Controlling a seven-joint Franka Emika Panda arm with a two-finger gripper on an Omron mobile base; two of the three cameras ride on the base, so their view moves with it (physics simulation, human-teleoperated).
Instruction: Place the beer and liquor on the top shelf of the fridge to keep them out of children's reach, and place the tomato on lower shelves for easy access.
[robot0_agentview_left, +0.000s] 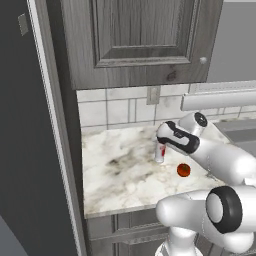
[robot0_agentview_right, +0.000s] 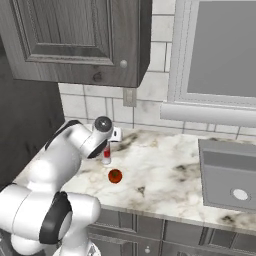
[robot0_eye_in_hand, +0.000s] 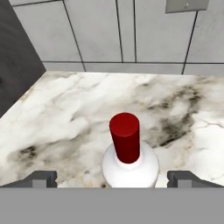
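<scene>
Hand view has the hand (robot0_eye_in_hand: 112, 178) spread wide, 2 fingertips (robot0_eye_in_hand: 41, 178) either side of the liquor (robot0_eye_in_hand: 129, 158), not touching. It's upright on the bench (robot0_eye_in_hand: 78, 113), tomato (robot0_agentview_left: 183, 170) nearby.

Definitely a home kitchen, rendered rather than real. There's a white marble countertop with dark veining (robot0_agentview_left: 120, 175), a backsplash of pale square tiles (robot0_agentview_right: 90, 107) with a grey outlet plate (robot0_agentview_right: 129, 97) set in it, and grey wood-grain wall cabinets with raised panel doors (robot0_agentview_left: 140, 40) and a small round knob (robot0_agentview_right: 123, 63). More grey cabinet fronts (robot0_agentview_right: 165, 232) sit under the counter. A tall dark-grey fridge side (robot0_agentview_left: 30, 150) stands at the left, and a grey-framed window (robot0_agentview_right: 220, 50) is above the counter.
</scene>
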